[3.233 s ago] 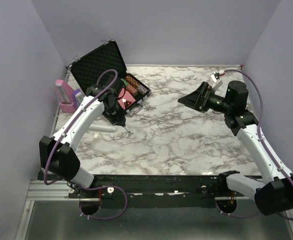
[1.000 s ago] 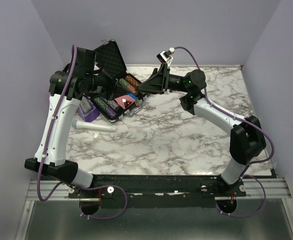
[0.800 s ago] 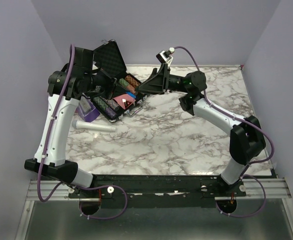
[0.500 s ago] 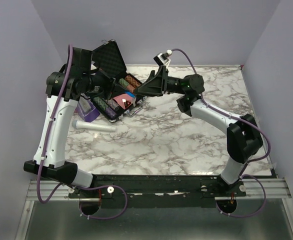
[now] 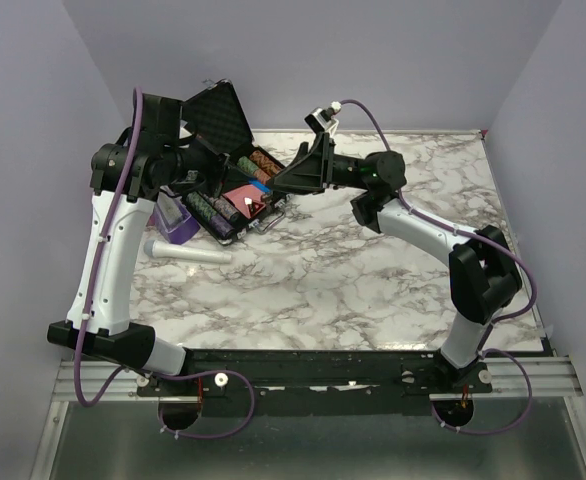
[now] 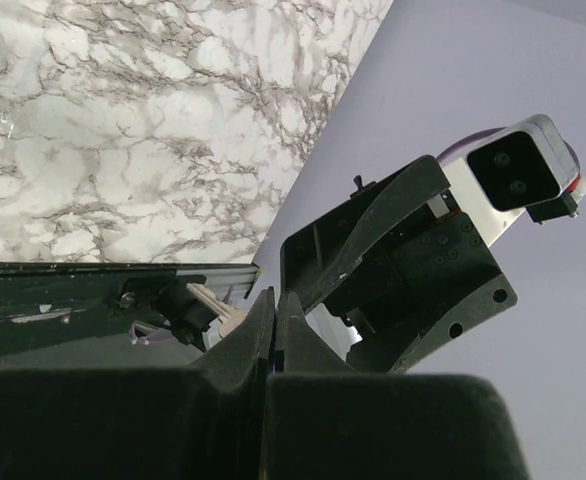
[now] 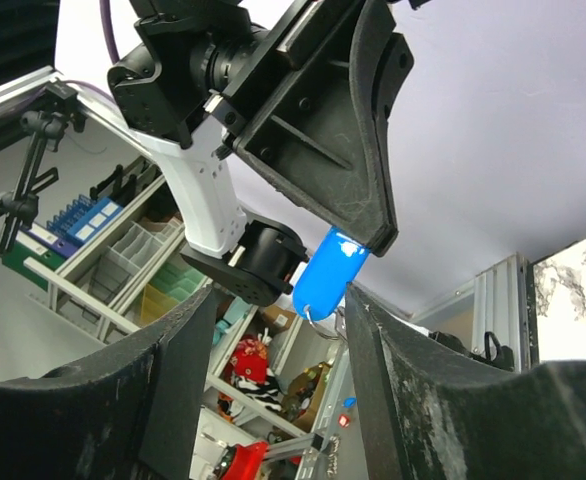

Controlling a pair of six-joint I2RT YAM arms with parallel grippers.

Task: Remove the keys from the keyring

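Note:
My left gripper (image 5: 257, 182) is raised over the open case and shut on the keyring's blue tag (image 7: 331, 272). In the right wrist view the thin metal ring (image 7: 323, 314) hangs below the tag. My right gripper (image 7: 281, 296) is open, with a finger on each side of the tag and ring, not touching them. In the top view the right gripper (image 5: 279, 183) meets the left one tip to tip, with the tag (image 5: 269, 188) between them. In the left wrist view my left gripper (image 6: 273, 296) is closed, and a pale key-shaped piece (image 6: 216, 305) shows just left of its tips.
An open black case (image 5: 213, 125) with poker chips and a pink item lies on the marble table (image 5: 373, 270) under both grippers. A purple item (image 5: 178, 222) and a grey cylinder (image 5: 188, 252) lie at the left.
Both arms rose and met above the case. Over the last second the right gripper crept slightly left and up toward the left gripper, which barely moved.

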